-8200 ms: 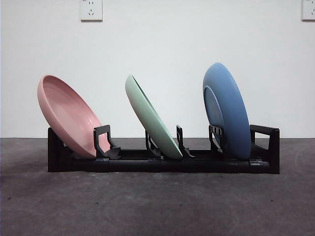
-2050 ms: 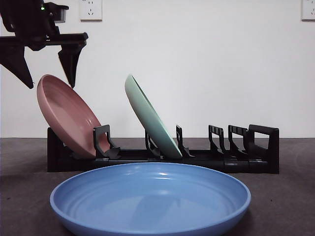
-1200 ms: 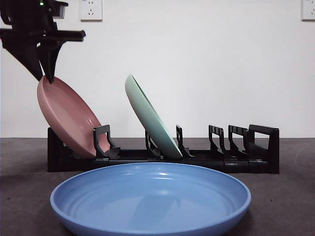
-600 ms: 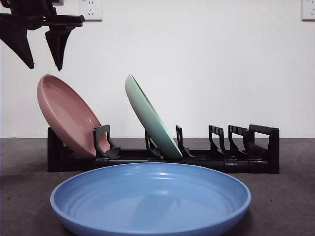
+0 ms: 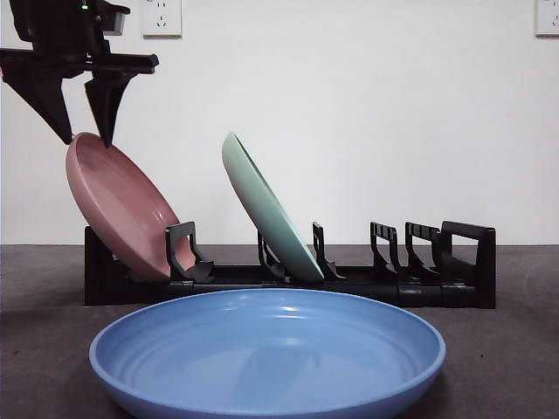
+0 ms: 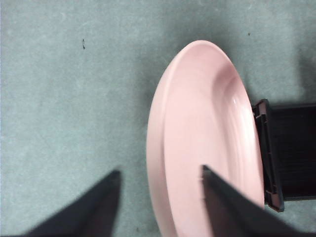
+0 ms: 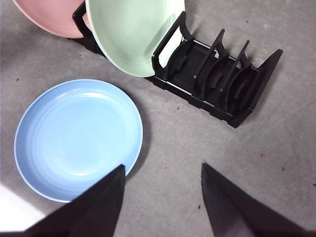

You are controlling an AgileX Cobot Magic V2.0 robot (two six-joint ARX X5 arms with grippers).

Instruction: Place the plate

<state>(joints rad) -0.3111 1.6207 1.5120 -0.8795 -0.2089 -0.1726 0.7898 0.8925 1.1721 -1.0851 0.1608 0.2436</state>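
A pink plate (image 5: 122,209) leans in the left end slot of the black rack (image 5: 419,284). My left gripper (image 5: 86,140) hangs open at the plate's top rim, one jaw on each side of it. The left wrist view shows the pink plate (image 6: 207,143) at a slant, its rim in the gap of the left gripper (image 6: 159,170). A green plate (image 5: 266,209) leans in the rack's middle. A blue plate (image 5: 266,353) lies flat on the table in front. My right gripper (image 7: 162,167) is open, high above the blue plate (image 7: 79,138).
The rack's right-hand slots (image 7: 222,84) hold nothing. The table is dark grey felt (image 5: 498,367), with a white wall and sockets (image 5: 162,17) behind the rack. In the right wrist view the green plate (image 7: 133,34) sits beside the pink plate (image 7: 49,15).
The blue plate left the rack's right end and now lies on the table. The left gripper, shut at the pink rim a second ago, opened, rose, and has dropped back around the rim.
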